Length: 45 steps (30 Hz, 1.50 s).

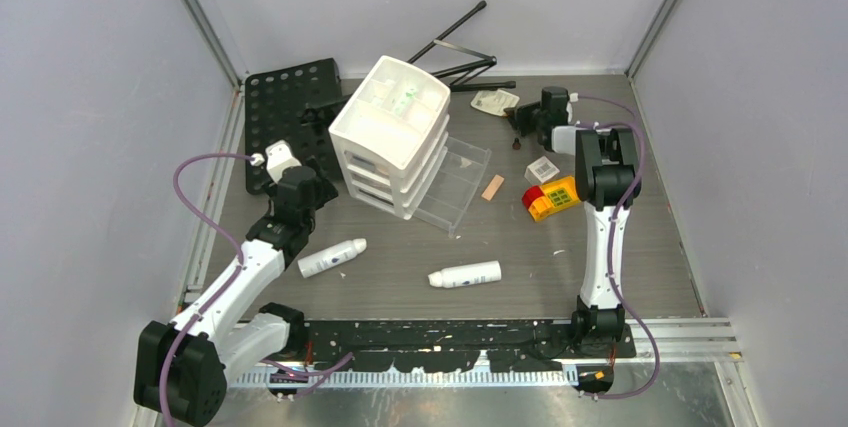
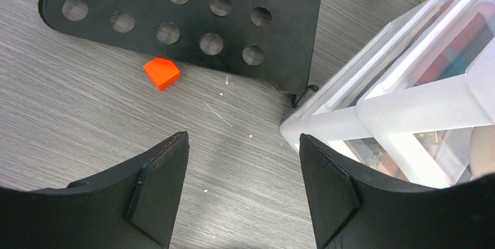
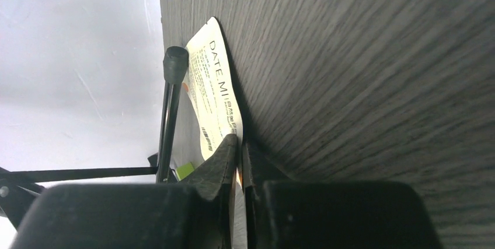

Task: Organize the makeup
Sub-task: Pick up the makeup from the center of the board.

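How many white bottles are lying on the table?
2. One white bottle lies beside the left arm; the other lies to its right, nearer the middle. More may be hidden inside the white drawer organizer.

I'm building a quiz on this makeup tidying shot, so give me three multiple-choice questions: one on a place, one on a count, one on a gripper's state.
1. The red-and-yellow block lies: A on the table beside the right arm; B inside the drawers; C on the black panel.
2. White bottles lying on the table: A one; B two; C four.
3. The right gripper is: A wide open; B closed on a bottle; C closed on a flat packet.
Answers: A, it sits next to that arm; B, two lie apart, both on their sides; C, its fingers pinch the printed packet's edge.
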Each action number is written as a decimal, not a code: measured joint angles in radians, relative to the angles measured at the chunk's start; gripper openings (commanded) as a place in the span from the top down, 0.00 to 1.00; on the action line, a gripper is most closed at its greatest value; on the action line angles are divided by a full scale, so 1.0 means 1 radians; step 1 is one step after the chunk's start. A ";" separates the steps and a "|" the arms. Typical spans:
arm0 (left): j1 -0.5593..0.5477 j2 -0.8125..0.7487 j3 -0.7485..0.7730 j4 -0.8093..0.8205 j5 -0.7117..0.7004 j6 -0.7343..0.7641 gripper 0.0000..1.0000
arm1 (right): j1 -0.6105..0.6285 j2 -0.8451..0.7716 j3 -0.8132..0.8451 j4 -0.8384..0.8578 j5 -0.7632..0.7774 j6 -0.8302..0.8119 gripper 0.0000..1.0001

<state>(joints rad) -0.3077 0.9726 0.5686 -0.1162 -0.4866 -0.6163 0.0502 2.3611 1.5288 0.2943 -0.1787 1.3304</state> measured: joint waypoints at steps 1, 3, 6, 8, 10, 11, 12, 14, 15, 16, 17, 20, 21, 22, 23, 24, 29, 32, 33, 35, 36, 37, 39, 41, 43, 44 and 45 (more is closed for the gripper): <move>0.000 0.000 0.000 0.000 0.000 0.000 0.29 | 0.000 0.001 0.000 0.002 0.001 0.000 0.99; 0.000 0.000 0.000 0.000 0.000 0.000 0.29 | 0.000 0.002 -0.005 0.011 0.001 -0.002 1.00; 0.000 0.000 0.000 0.000 -0.002 0.000 0.29 | 0.000 0.002 -0.030 0.055 0.005 -0.003 1.00; 0.000 0.000 0.000 0.000 -0.003 0.000 0.29 | 0.000 -0.008 -0.058 0.090 0.014 -0.008 1.00; 0.000 0.000 0.000 0.000 -0.003 0.000 0.29 | 0.000 -0.034 -0.098 0.101 0.026 -0.019 1.00; 0.000 0.000 0.000 0.000 -0.003 0.000 0.29 | 0.000 -0.056 -0.127 0.101 0.035 -0.027 1.00; -0.001 0.000 0.000 0.000 -0.003 0.000 0.29 | 0.000 -0.082 -0.159 0.101 0.044 -0.038 1.00; -0.001 0.000 0.000 0.000 -0.004 0.000 0.29 | 0.000 -0.142 -0.229 0.100 0.060 -0.054 1.00; -0.001 0.000 0.000 0.000 -0.004 0.001 0.29 | 0.000 -0.180 -0.266 0.098 0.068 -0.064 1.00; -0.001 0.000 0.000 0.000 -0.004 0.001 0.29 | 0.000 -0.217 -0.302 0.094 0.078 -0.073 1.00; -0.001 0.000 0.000 0.000 -0.006 0.001 0.29 | 0.000 -0.258 -0.336 0.090 0.089 -0.083 1.00; -0.001 0.000 0.000 0.000 -0.010 0.001 0.29 | 0.000 -0.372 -0.410 0.066 0.124 -0.117 1.00; -0.001 0.000 0.000 0.000 -0.010 0.001 0.29 | -0.002 -0.411 -0.428 0.055 0.139 -0.129 1.00; -0.001 0.000 0.000 0.000 -0.010 0.001 0.29 | -0.002 -0.446 -0.443 0.046 0.152 -0.142 1.00; -0.001 0.000 0.000 0.000 -0.010 0.001 0.29 | -0.002 -0.483 -0.461 0.037 0.167 -0.155 1.00; -0.001 0.000 0.000 0.000 -0.010 0.001 0.29 | -0.003 -0.516 -0.476 0.027 0.179 -0.164 1.00; -0.001 0.000 0.000 0.000 -0.011 0.001 0.29 | -0.006 -0.739 -0.585 -0.051 0.234 -0.233 1.00; -0.001 0.000 0.000 -0.001 -0.011 0.001 0.29 | -0.006 -0.856 -0.629 -0.103 0.245 -0.264 1.00; -0.001 0.000 0.000 -0.001 -0.012 0.001 0.29 | -0.006 -0.903 -0.649 -0.124 0.246 -0.275 1.00; -0.001 0.000 0.000 -0.001 -0.016 0.001 0.29 | -0.006 -1.016 -0.704 -0.166 0.248 -0.290 1.00; -0.001 0.000 0.000 -0.001 -0.018 0.001 0.29 | -0.006 -1.070 -0.731 -0.186 0.246 -0.293 1.00; -0.001 0.000 0.000 0.000 -0.018 0.001 0.29 | -0.006 -1.112 -0.752 -0.203 0.244 -0.296 1.00; -0.001 0.000 0.000 0.000 -0.018 0.001 0.29 | -0.002 -1.208 -0.806 -0.236 0.229 -0.302 1.00; -0.001 0.000 0.000 -0.001 -0.018 0.001 0.29 | 0.000 -1.281 -0.845 -0.274 0.198 -0.309 1.00; -0.001 0.000 0.000 -0.001 -0.018 0.001 0.29 | 0.005 -1.341 -0.869 -0.327 0.163 -0.320 1.00; -0.001 0.000 0.000 0.000 -0.018 0.001 0.29 | 0.009 -1.363 -0.876 -0.347 0.147 -0.326 1.00; -0.001 0.000 0.000 0.000 -0.018 0.001 0.29 | 0.015 -1.386 -0.883 -0.364 0.127 -0.331 1.00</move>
<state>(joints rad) -0.3088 0.9726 0.5690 -0.1165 -0.5049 -0.6151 0.0650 0.9752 0.6460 -0.0692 -0.0513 0.9993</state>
